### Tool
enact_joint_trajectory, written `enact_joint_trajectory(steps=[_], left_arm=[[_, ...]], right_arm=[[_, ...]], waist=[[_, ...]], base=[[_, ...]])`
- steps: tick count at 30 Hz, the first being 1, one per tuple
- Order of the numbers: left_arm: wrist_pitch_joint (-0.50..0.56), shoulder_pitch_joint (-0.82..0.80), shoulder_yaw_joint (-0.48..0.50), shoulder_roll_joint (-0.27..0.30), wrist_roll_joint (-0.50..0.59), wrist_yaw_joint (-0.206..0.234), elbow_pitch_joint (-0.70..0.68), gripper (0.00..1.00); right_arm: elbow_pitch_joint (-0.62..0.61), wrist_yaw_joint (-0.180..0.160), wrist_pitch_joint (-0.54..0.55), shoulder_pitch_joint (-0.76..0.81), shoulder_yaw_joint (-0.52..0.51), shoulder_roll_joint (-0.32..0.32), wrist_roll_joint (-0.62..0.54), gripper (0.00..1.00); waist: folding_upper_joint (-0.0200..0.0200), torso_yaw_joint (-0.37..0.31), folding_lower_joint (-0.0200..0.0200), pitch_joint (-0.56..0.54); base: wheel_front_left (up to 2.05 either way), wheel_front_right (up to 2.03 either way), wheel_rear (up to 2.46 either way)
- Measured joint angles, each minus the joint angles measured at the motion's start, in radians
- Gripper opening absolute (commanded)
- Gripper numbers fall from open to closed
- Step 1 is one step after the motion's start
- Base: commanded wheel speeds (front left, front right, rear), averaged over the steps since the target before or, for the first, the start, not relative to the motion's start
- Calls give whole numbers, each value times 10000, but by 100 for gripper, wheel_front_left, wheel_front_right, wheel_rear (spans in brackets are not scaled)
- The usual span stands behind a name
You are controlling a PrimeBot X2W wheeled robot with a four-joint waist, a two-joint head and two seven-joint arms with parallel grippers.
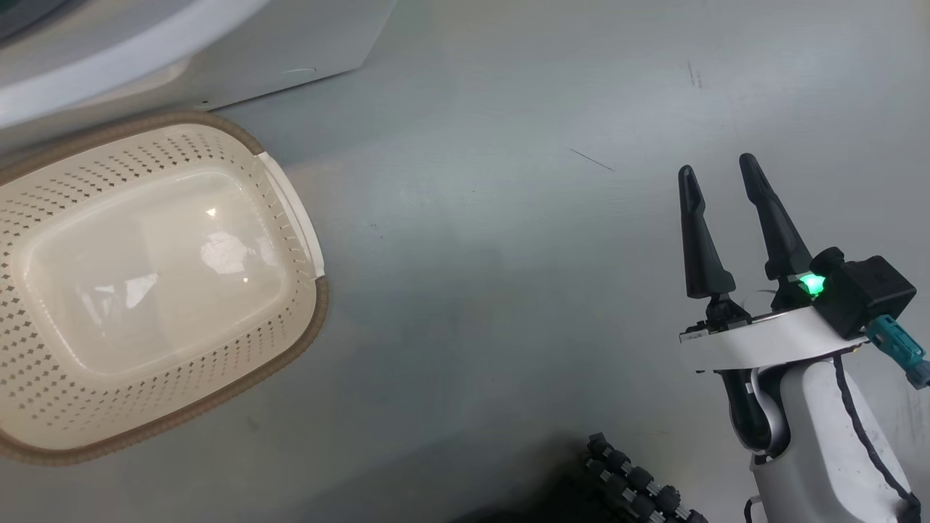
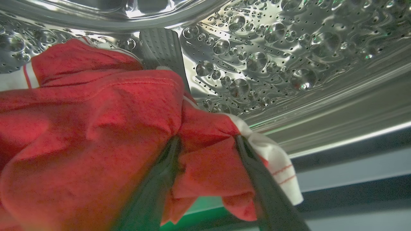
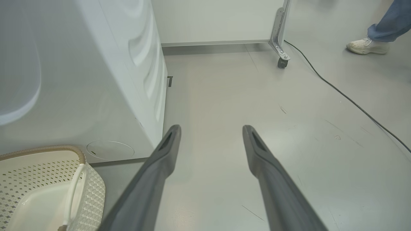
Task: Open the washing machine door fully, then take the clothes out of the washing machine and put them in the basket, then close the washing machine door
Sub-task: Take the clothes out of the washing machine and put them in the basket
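Unloading barely begun: the left gripper (image 2: 207,138), fingers wide astride a fold of the clothes (image 2: 96,128) inside the washing machine (image 2: 273,48), grip uncertain; the basket (image 1: 73,407), left of the spread-fingered right gripper (image 1: 718,165), empty.

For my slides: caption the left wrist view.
The left gripper straddles a fold of the red clothes inside the washing machine's perforated steel drum.

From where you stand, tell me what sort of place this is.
Probably a lab or test room staged as a laundry corner: a white washing machine on a bare grey floor, a panel on a caster beyond it, and a cable running across the floor.
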Motion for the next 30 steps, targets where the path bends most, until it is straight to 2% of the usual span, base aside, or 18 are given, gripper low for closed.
enact_joint_trajectory(steps=[13,19,30], left_arm=[[-550,-103,-362,-161,52,-88,171,0],[-1490,-111,-341,-207,63,-111,27,0],[-3645,244,-155,-700,75,-163,-360,0]], right_arm=[[-2,0,0,-144,-314,6,-2,100],[-2,0,0,-224,-441,4,-36,100],[-33,0,0,-301,-761,0,-297,100]], waist=[[0,260,0,2],[0,505,-1,-55],[0,989,-1,-311]], base=[[0,0,0],[0,0,0],[0,0,0]])
